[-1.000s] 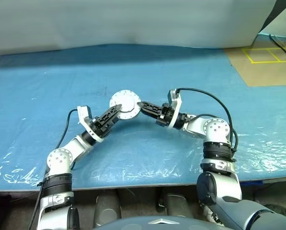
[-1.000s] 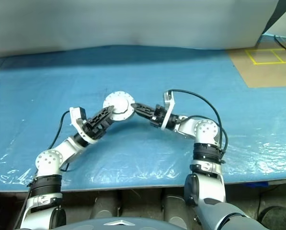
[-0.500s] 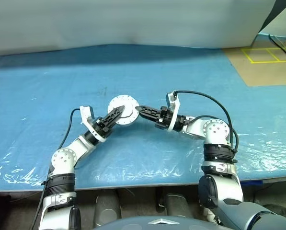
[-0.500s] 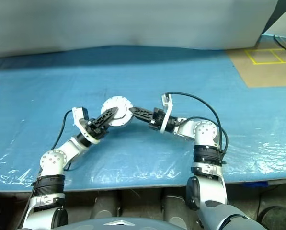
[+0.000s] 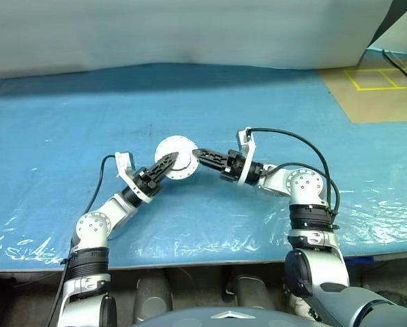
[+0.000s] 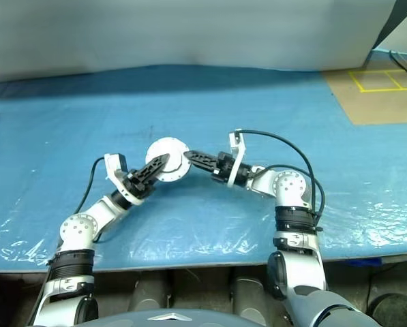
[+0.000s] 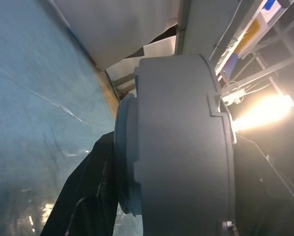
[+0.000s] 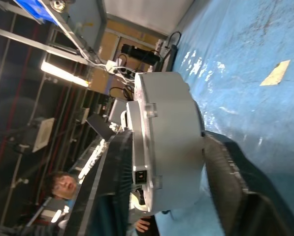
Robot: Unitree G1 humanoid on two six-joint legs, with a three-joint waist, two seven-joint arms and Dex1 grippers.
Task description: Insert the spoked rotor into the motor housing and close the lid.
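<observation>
Grey and round, the motor housing sits held up over the blue-covered bench, caught between the left gripper's fingers. Left gripper pinches its near-left edge; in the left wrist view the housing's smooth wall sits squarely between those dark fingers. Right gripper is letting go of the opposite edge, its fingers straddling the puck's rim. A person's face shows beyond the bench.
</observation>
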